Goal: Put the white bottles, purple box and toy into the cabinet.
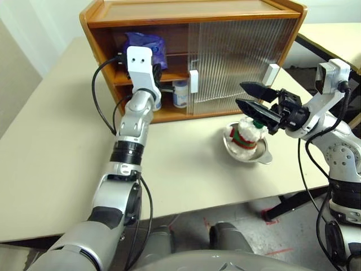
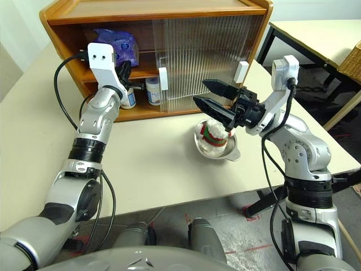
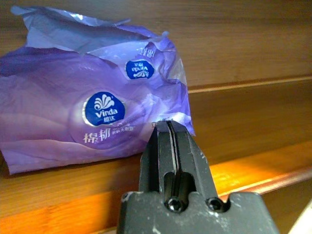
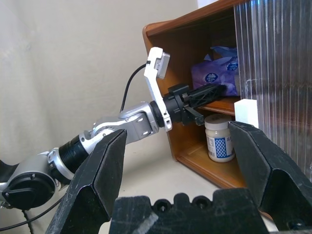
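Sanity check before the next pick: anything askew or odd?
The purple box on the cabinet's upper shelf looks crumpled, its wrapper top torn open. The toy sits in a metal dish. Nothing spilled.

Large wooden cabinet (image 1: 101,39): warm orange-brown throughout, paler matte brown top panel.
Sliding door of ribbed plastic (image 1: 240,62): translucent grey-white, fine vertical ribbing; white rectangular handles (image 1: 193,81).
Soft tissue pack (image 3: 73,112): lavender-purple with darker violet swirls, round deep-blue logo badges with white lettering, silvery characters beneath.
Small squat plastic jar (image 4: 219,141): white body and off-white lid, label with blue-and-white lattice pattern.
Plush snowman toy (image 2: 213,135): fluffy white, red and green banding.
Shallow metal dish (image 2: 228,152): plain silver-grey.
Tabletop (image 1: 51,158): pale cream, unpatterned.
Two-finger grippers, left gripper (image 3: 168,141) and right gripper (image 1: 248,96): black; white camera brackets; silver-grey arm shells with black bands and cables.
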Controlling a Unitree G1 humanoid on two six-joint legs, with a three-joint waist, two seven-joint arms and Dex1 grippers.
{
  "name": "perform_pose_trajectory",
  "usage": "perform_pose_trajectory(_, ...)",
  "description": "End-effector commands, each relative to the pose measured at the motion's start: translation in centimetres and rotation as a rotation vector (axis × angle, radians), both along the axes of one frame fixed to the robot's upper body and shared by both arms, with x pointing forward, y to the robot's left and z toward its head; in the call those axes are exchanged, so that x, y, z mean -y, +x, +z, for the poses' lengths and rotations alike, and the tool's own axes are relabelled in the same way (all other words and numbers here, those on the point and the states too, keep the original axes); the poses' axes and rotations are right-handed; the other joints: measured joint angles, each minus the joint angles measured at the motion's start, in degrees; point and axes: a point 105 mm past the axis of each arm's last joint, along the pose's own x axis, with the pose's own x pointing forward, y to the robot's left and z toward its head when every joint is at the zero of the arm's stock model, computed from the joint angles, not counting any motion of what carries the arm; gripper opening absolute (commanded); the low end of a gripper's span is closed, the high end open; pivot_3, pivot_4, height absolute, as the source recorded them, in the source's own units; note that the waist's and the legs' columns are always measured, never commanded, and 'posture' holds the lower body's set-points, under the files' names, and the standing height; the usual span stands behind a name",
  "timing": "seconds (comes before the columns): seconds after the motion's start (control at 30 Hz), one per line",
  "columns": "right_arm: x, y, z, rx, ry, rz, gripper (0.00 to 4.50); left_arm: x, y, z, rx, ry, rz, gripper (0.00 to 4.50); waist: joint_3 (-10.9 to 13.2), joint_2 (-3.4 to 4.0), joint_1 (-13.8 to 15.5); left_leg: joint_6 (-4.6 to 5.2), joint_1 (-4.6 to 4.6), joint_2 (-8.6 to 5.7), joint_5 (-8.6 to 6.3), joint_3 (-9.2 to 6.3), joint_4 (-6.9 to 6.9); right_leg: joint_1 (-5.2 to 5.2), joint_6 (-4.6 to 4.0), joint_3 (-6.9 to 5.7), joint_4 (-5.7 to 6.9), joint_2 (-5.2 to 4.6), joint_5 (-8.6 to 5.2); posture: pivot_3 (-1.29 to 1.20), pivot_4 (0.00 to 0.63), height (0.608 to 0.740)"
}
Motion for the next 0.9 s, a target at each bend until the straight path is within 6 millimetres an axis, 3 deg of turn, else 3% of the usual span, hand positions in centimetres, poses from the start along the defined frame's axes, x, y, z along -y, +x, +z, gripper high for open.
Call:
perform_pose_trajectory(0.03,0.0,-0.3,0.3,0.018,0.000,0.001,4.50,-0.2,0.4,-0.5,-0.010,0.001,0.020,0.04,0.0,0.00,0.0,0.00,0.00,0.00,0.00,0.00,0.00,0.00,0.00,0.00,0.00,0.00,0.00,-0.06,0.000,0.740)
perform_pose_trajectory(0.2,0.1,-0.3,0.3,0.018,0.000,-0.001,4.50,0.5,-0.3,0.5,0.037,-0.012,-0.058,0.04,0.0,0.00,0.0,-0.01,-0.01,0.00,0.00,0.00,0.00,0.00,0.00,0.00,0.00,0.00,0.00,-0.06,0.000,0.740)
perform_pose_trajectory(0.4,0.2,-0.2,0.3,0.012,-0.004,0.000,4.50,2.2,-4.4,3.1,0.152,-0.003,-0.291,0.04,0.0,0.00,-0.2,-0.02,-0.06,0.02,-0.01,0.00,-0.01,-0.06,-0.16,0.00,0.01,0.00,0.09,-0.05,0.000,0.740)
perform_pose_trajectory(0.5,0.3,-0.1,0.3,0.010,-0.006,0.004,4.50,3.0,-6.3,3.0,0.149,0.036,-0.404,0.04,0.0,0.01,-0.1,-0.02,-0.04,0.04,-0.01,0.00,-0.01,-0.06,-0.21,0.00,0.03,0.02,0.10,-0.04,0.000,0.740)
perform_pose_trajectory(0.7,0.0,0.1,0.3,0.010,-0.005,0.009,4.50,7.5,-9.1,1.8,0.110,0.017,-0.630,0.04,0.0,0.00,0.2,0.03,0.01,-0.02,0.02,0.01,0.02,0.06,-0.02,-0.01,0.00,-0.06,0.01,-0.04,0.000,0.740)
perform_pose_trajectory(0.9,0.5,0.1,0.4,0.008,-0.015,0.000,4.50,12.1,-8.1,0.4,0.092,0.003,-0.684,0.04,0.0,0.01,0.1,0.08,0.04,-0.04,0.05,0.01,0.03,0.06,-0.01,0.02,-0.01,0.02,0.02,-0.05,0.000,0.740)
